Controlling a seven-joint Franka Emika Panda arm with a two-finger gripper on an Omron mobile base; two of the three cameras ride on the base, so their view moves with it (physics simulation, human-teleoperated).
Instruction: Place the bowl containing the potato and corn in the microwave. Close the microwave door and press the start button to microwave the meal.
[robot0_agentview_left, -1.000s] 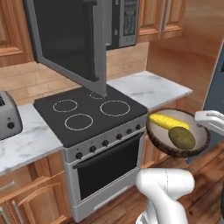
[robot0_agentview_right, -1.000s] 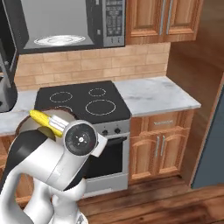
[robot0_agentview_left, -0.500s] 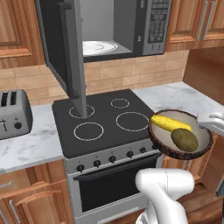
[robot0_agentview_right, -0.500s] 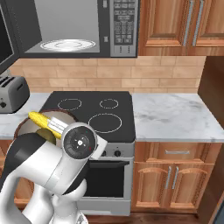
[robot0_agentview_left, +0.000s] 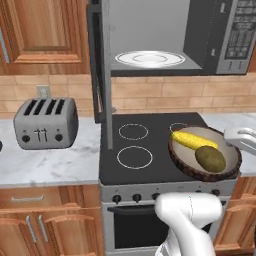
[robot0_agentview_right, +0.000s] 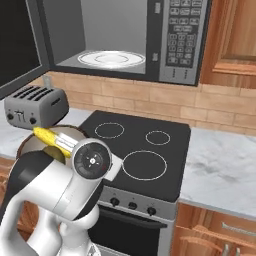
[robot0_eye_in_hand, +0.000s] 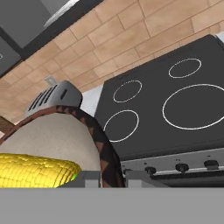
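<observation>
Dark-brown and wood-patterned, the bowl (robot0_agentview_left: 205, 155) is held up by its rim at the gripper (robot0_eye_in_hand: 107, 177), though I cannot tell how wide the fingers stand. It carries the corn (robot0_agentview_left: 193, 140) and the potato (robot0_agentview_left: 210, 158), in front of the stove. The microwave (robot0_agentview_left: 165, 40) above stands open, its door (robot0_agentview_left: 100, 70) swung left.

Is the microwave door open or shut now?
Open. The door stands swung out, edge-on, and the turntable plate inside the microwave is exposed.
</observation>
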